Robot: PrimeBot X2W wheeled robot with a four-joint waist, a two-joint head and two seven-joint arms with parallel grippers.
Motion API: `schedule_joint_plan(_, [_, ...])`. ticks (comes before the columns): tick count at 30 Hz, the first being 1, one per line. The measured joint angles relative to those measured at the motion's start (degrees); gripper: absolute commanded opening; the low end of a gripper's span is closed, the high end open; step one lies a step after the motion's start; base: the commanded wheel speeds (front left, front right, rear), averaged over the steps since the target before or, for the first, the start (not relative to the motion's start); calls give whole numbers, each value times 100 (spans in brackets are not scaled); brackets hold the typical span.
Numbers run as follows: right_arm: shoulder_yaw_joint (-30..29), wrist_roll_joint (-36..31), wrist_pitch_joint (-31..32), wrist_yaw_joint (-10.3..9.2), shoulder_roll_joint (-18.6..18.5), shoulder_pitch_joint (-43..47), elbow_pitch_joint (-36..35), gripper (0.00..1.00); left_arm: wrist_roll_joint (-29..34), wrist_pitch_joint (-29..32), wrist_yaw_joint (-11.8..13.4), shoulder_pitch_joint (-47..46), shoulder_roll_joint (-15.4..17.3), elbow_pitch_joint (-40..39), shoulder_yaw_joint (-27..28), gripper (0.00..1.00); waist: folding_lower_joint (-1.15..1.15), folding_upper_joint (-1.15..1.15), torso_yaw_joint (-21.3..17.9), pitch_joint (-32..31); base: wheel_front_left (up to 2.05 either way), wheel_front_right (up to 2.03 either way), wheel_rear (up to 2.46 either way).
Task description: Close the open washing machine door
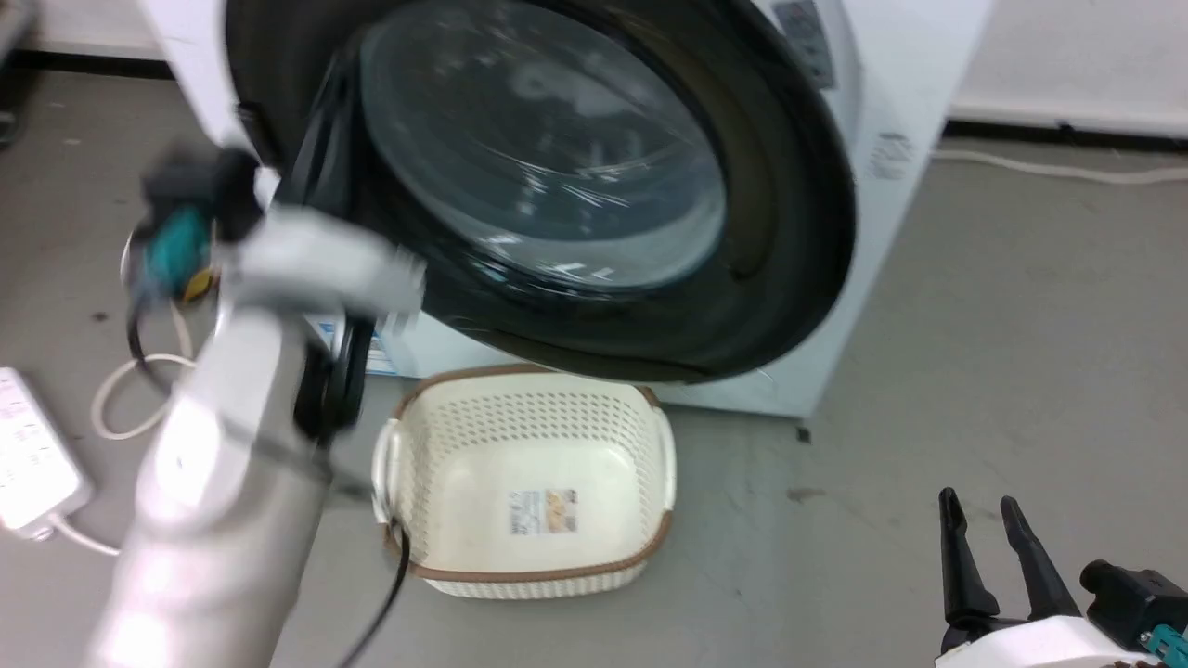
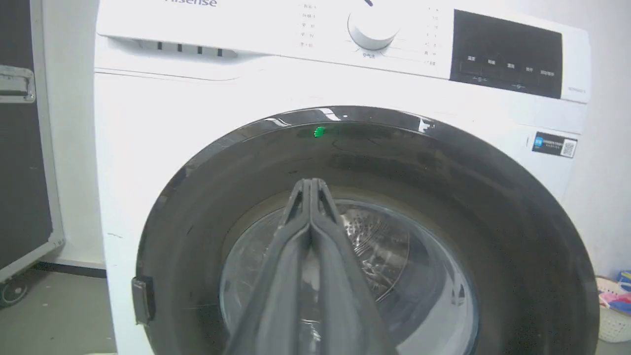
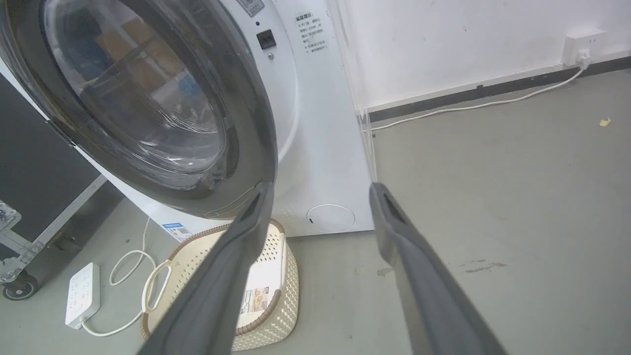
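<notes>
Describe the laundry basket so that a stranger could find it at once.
Start at the big white front-loading washing machine with the round black-rimmed glass door. On the grey floor below that door stands a cream perforated plastic basket. Its brown rim and open hollow shape set it apart from the flat white power strip nearby.

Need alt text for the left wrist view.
The shut left end effector points at the door, a glossy black ring around a glass window showing the steel drum. Above it, the white washing machine carries a dial and a dark panel.
</notes>
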Motion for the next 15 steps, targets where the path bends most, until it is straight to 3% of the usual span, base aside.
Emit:
schedule_joint_plan(6, [19,-67,0,0,0,109,-37,100,614,1,256,1399,404,-613,235,0,0,0,304,-247,0,0,0])
schedule_joint_plan(15, [51,-87,0,0,0,271,-89,100,334,220,188,2973,637,-965,241,0,0,0,484,-443,0,0,0])
